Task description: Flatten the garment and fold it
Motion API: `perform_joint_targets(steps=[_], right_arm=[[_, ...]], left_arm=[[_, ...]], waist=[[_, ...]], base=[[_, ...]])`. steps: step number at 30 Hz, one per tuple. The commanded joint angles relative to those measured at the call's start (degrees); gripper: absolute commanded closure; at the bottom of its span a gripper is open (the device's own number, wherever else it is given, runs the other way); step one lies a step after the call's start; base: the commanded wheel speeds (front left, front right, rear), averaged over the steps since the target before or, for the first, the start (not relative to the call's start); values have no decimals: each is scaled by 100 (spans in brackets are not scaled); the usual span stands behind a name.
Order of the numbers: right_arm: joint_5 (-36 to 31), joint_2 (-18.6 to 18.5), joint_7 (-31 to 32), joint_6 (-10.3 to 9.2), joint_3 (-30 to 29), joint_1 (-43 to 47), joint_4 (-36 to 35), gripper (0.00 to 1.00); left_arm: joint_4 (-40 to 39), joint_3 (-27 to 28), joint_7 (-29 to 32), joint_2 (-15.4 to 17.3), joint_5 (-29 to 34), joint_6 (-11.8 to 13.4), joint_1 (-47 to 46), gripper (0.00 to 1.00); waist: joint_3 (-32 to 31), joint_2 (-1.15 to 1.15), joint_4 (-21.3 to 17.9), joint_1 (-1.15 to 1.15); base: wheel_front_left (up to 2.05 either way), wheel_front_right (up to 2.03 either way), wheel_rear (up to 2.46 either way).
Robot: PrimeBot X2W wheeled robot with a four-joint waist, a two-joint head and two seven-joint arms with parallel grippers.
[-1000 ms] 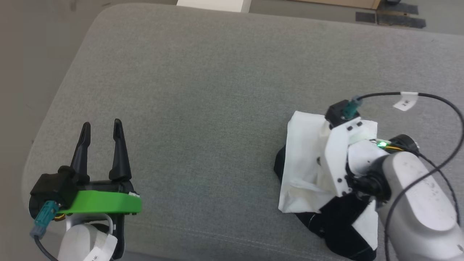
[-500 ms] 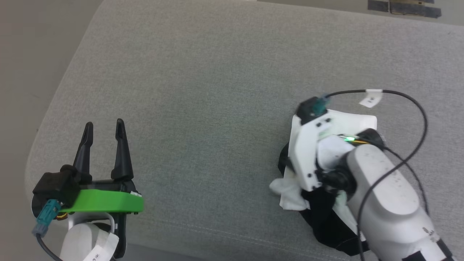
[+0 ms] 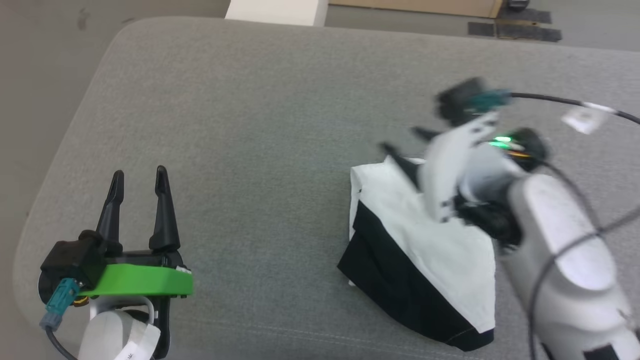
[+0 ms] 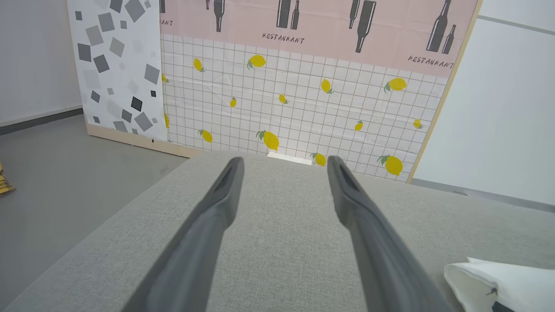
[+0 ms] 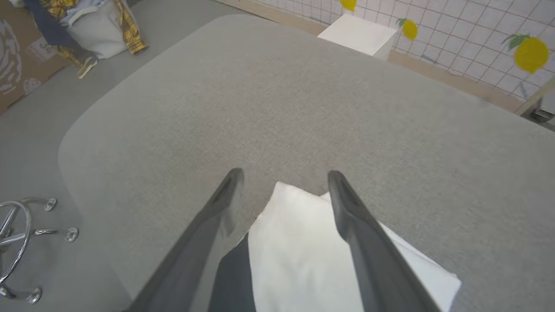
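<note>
The garment point(image 3: 430, 240) lies as a folded bundle on the right of the grey cushion point(image 3: 260, 125), white on top with a black sleeve along its near-left side. No chest print shows. My right gripper point(image 3: 400, 141) hovers blurred high above its far edge, open and holding nothing. In the right wrist view the garment point(image 5: 299, 251) lies below and between the spread fingers of the right gripper point(image 5: 285, 174). My left gripper point(image 3: 140, 173) stands open over bare cushion at the lower left. A white corner of the garment point(image 4: 498, 281) shows in the left wrist view beside the left gripper point(image 4: 285, 160).
A white rigid box point(image 3: 277, 10) stands on the floor behind the cushion's far edge. A lemon-print panel point(image 4: 303, 99) rises beyond it. A pile of clothes point(image 5: 86, 26) and a chair base point(image 5: 21, 225) sit on the floor to the left.
The right gripper has let go of the garment, opened and lifted up and away from it. The garment now lies flatter and farther left. The head camera has shifted; the left gripper has stayed put.
</note>
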Motion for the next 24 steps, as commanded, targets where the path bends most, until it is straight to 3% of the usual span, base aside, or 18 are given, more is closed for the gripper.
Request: perform_joint_targets(steps=[1,9,15,24], right_arm=[[-240,-95,-132,-9,-231,273,-64,0],[-1239,129,-217,-9,-1460,1630,-360,0],[-1690,319,24,-9,-1691,2057,-257,0],[-2123,422,210,-9,-1911,1958,347,0]], left_arm=[[-39,28,-22,25,29,-24,90,0],[-89,23,-22,-10,38,-24,189,0],[-70,-86,-22,-7,15,-24,149,0],[-7,-214,-22,29,-44,-24,47,0]], waist=[[-117,0,-142,0],[-148,0,-279,0],[-14,0,-218,0],[185,0,14,0]], base=[[0,0,0],[0,0,0],[0,0,0],[0,0,0]])
